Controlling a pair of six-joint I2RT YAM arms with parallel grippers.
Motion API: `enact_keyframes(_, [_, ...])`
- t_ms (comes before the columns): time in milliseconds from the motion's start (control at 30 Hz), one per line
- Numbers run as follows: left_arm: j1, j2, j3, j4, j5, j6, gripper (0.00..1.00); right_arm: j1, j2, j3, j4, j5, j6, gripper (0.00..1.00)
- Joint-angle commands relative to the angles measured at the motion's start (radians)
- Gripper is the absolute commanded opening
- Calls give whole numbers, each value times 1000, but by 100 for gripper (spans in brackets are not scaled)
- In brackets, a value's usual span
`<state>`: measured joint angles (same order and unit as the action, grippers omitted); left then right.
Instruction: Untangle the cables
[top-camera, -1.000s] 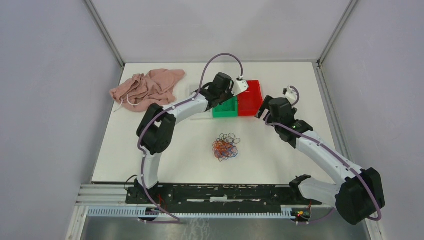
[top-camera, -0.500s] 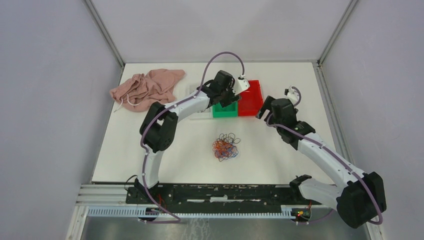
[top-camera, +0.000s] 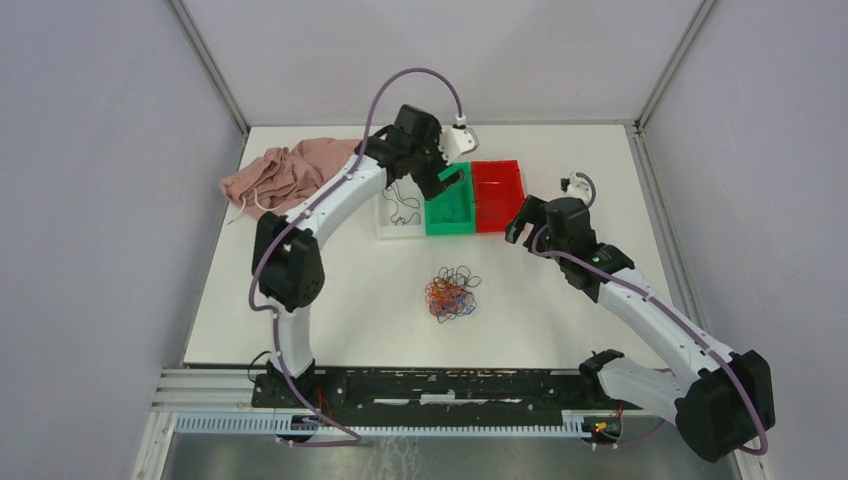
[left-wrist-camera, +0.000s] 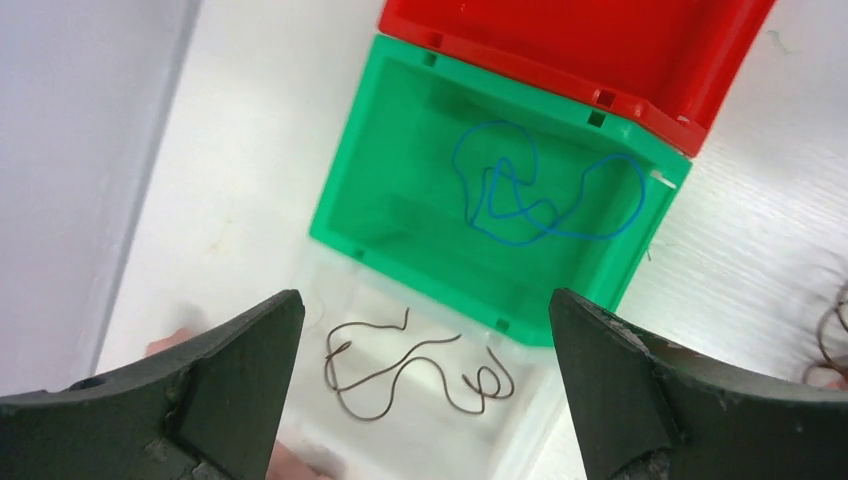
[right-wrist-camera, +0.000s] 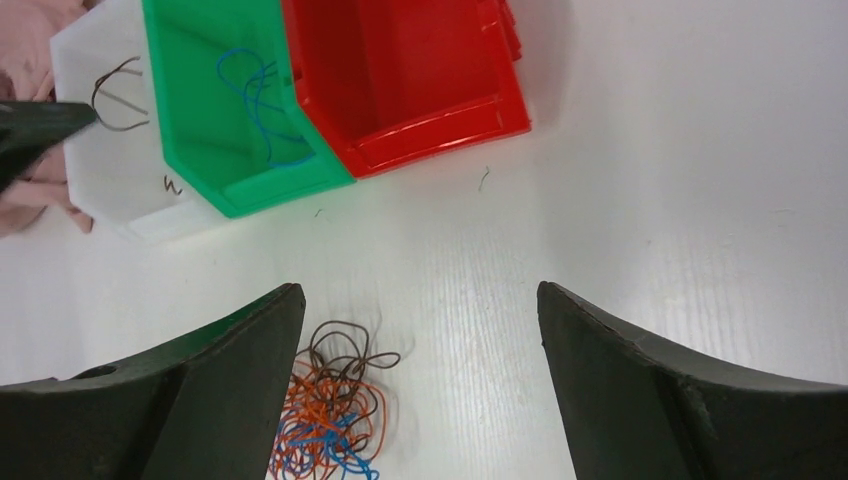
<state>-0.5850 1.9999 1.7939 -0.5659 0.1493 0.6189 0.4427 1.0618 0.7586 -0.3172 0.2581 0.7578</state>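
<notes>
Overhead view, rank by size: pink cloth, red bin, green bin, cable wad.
Largest: pink cloth. Then red bin and green bin, alike; the left arm hides part of green. Smallest: cable wad.

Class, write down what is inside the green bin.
One curly blue cable lies on the green bin floor; nothing else shows. From above, the left tool hides its far corner.

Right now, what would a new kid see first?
Probably the bright green bin and red bin side by side in the middle, with a blue cable lying in the green one. Then the orange, blue and dark wad of cables just in front of them, nearer the arm bases.
</notes>
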Motion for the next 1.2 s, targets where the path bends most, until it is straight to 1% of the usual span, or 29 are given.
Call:
enact_keyframes(0, [28,-141,79,-163,167,18,99,-1,21,-4,56,-155,-22,92])
enact_keyframes(100, [25,-227,10,-257,261,22,99,14,47,-18,74,-226,-21,90])
enact_keyframes(167, [16,-302,-95,-287,302,41,99,34,62,-27,78,-262,-26,89])
enact_keyframes(200, [6,-343,-180,-301,320,59,99,44,70,-34,85,-274,-26,88])
enact_keyframes(267, [-24,-416,-308,-308,325,79,100,63,88,-50,105,-305,-22,87])
enact_keyframes(333, [-63,-466,-410,-307,313,71,100,83,108,-63,132,-339,-16,82])
enact_keyframes(400, [-99,-495,-468,-307,303,41,97,106,134,-74,163,-371,-11,78])
enact_keyframes(567, [-108,-511,-521,-296,345,-40,90,182,190,-75,181,-411,-24,69])
enact_keyframes(733, [-108,-526,-596,-234,358,-90,85,252,197,-91,226,-449,-41,64])
enact_keyframes(833, [-108,-530,-626,-207,366,-112,82,264,217,-90,230,-476,-55,59])
enact_keyframes(1133, [-105,-590,-617,-228,349,-64,82,266,313,-55,229,-489,-102,41])
enact_keyframes(1167, [-104,-597,-611,-230,348,-62,82,266,319,-51,231,-491,-102,37])
